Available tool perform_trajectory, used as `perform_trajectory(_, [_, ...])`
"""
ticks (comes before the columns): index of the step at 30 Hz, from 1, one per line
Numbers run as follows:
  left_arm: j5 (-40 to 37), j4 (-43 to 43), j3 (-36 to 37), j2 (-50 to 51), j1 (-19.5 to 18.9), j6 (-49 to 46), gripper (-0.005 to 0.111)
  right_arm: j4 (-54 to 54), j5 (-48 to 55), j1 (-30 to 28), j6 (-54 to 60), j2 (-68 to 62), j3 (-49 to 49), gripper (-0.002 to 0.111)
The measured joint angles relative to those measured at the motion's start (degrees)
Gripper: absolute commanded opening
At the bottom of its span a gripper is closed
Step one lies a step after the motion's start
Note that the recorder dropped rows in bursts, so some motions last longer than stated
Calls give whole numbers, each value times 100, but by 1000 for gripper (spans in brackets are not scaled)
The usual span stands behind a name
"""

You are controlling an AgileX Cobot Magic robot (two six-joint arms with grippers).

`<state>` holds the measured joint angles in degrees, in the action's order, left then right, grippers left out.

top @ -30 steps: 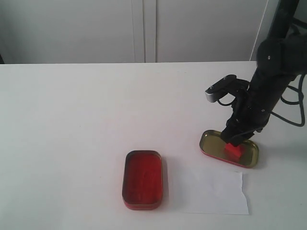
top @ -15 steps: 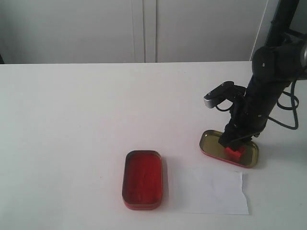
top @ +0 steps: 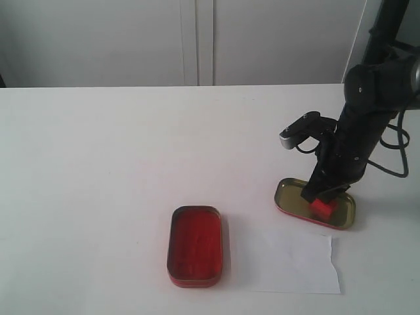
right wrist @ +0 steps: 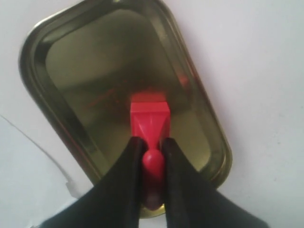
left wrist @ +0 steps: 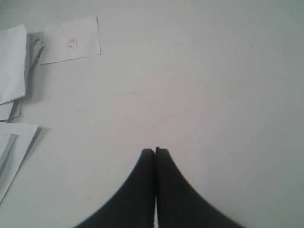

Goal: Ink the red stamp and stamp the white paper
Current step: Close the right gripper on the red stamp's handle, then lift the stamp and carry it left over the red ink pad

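left gripper (left wrist: 155, 151): jaws pressed together, holding nothing, over bare white table (left wrist: 213, 85); not seen in the exterior view, so out of play for this step. red ink tin (top: 195, 246): oblong, open, ink side up, long axis running away from the camera, on the table well left of the stamp. white paper (top: 295, 262): flat, notched right corner, between the ink tin and the lid and nearer the camera, just beside both. gold-lined tin lid (top: 287, 191): lies just beyond the paper, hollow side up. red stamp (right wrist: 148, 116): stands base down inside the lid, handle upward, not yet lifted. right gripper (right wrist: 153, 148): fingers closed against both sides of the stamp's knobbed handle, grasp apparently made. judgement: the coming carry runs leftward and towards the camera, from lid to ink tin; the right arm is the only one near.
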<state>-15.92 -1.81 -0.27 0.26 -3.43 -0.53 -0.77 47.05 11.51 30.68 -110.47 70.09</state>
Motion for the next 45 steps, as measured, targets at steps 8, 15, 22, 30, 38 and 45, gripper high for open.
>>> perform_trajectory(8, [0, 0, 0, 0, 0, 0, 0, 25, 12, 0, -52, 0, 10, 0])
perform_trajectory(15, [0, 0, 0, 0, 0, 0, 0, 36, 50, 0, -173, 286, 10, 0])
perform_trajectory(22, [0, 0, 0, 0, 0, 0, 0, 47, 192, 0, -425, 461, 10, 0])
perform_trajectory(30, [0, 0, 0, 0, 0, 0, 0, -179, 318, 146, -604, 662, 64, 0])
perform_trajectory(38, [0, 0, 0, 0, 0, 0, 0, -203, 630, 831, -758, 674, 295, 0])
perform_trajectory(45, [0, 0, 0, 0, 0, 0, 0, -467, 1086, 1947, -1059, 674, 637, 0])
